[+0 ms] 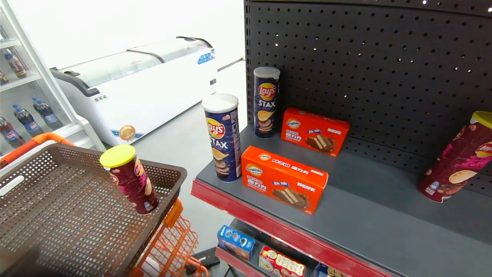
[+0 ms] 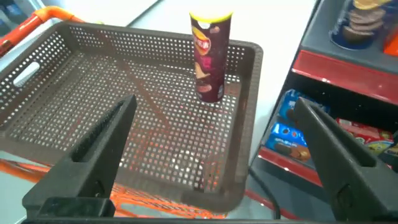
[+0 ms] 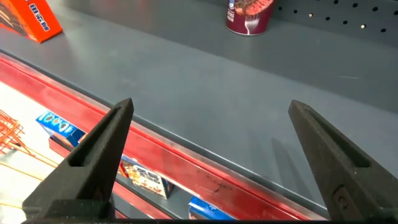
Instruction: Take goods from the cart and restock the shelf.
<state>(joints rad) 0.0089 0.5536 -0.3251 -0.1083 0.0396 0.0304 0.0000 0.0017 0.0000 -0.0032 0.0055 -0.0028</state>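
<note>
My left pincer (image 2: 212, 104) is spread wide, holding nothing, above the cart's brown basket (image 2: 74, 93). One maroon chip can (image 2: 210, 53) w/ yellow lid stands in the basket corner nearest the shelf (image 3: 205, 74). My right pincer (image 3: 209, 107) is spread too, over bare shelf near its red front edge. On the shelf: 2 dark-blue cans (image 1: 223, 136), 2 orange boxes (image 1: 284, 179), and a second maroon can (image 1: 457, 157) upright near the pegboard (image 1: 365, 57).
</note>
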